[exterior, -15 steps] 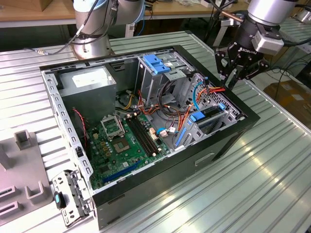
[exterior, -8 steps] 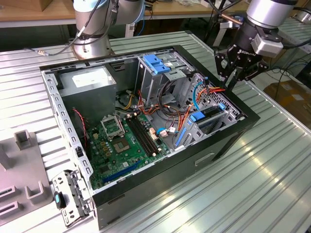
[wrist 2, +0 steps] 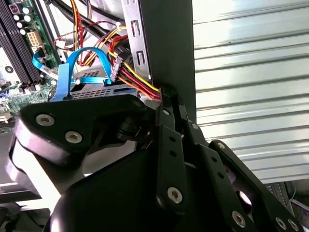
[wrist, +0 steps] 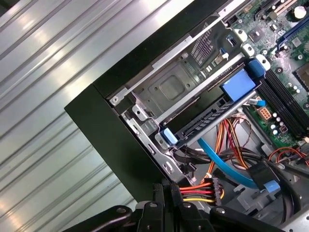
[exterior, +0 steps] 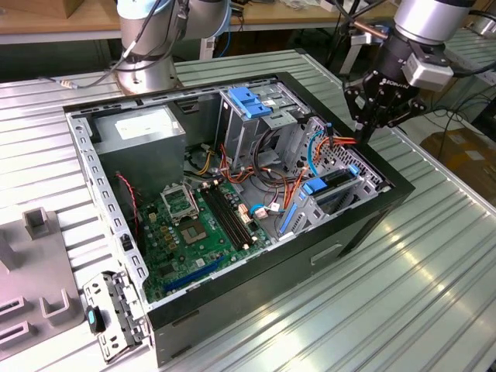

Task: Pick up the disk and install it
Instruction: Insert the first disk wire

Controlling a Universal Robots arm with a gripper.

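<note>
Disk [wrist: 205,122] on blue rails, slotted in the drive bay at the corner of the open computer case [exterior: 256,294] on the ribbed desk [exterior: 418,310]; hand [exterior: 364,132] at the case rim just beyond, fingers closed on coloured power wires [wrist: 200,189]; blue-handled cage [exterior: 249,101] farther back

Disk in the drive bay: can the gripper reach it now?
Probably yes. The gripper hangs just above the corner of the case, where the disk shows its edge to the open side; the red-and-yellow wires are between its fingers, and a blue cable lies close by.
</note>
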